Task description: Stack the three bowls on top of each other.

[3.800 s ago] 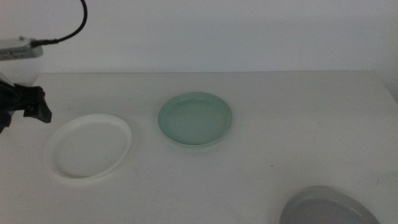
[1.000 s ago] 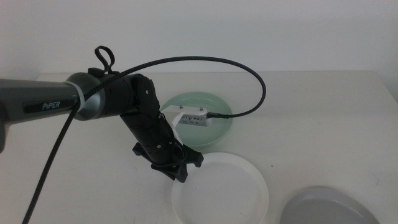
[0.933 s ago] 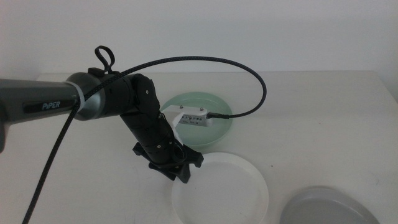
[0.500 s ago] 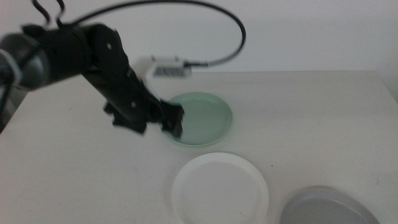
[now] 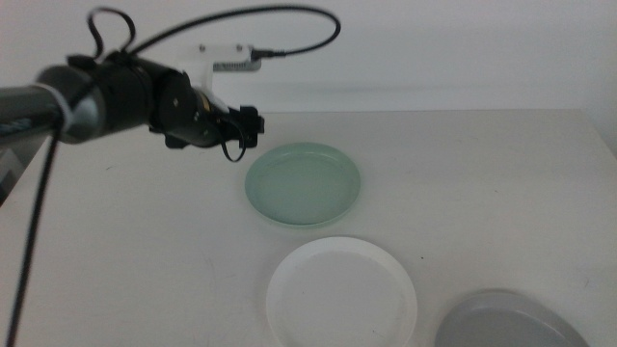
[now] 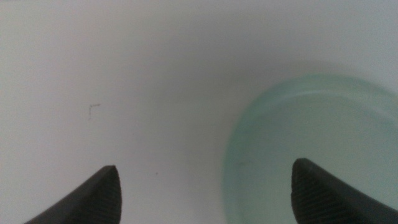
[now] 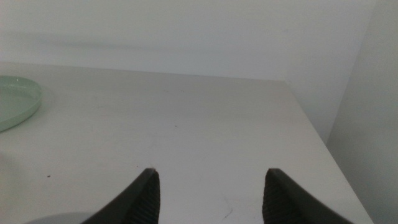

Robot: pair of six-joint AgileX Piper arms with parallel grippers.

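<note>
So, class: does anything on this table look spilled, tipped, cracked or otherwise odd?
Nothing stands out. The white bowl, mint bowl and grey bowl sit flat, apart and empty; the left hand hovers open beside the mint one.

1. The grey bowl (image 5: 509,321) was sliced off by the bottom edge of the middle view, with only its far part showing.
2. The white bowl (image 5: 341,290) ran off that same edge at its near rim.
3. The left gripper (image 5: 243,128) looked dark and blurred there, so its two jaws could not be told apart.
4. In the left wrist view, the mint green bowl (image 6: 311,140) was cut off by the frame, soft and out of focus.
5. In the right wrist view, just a sliver of that bowl's rim peeked in at the edge.
</note>
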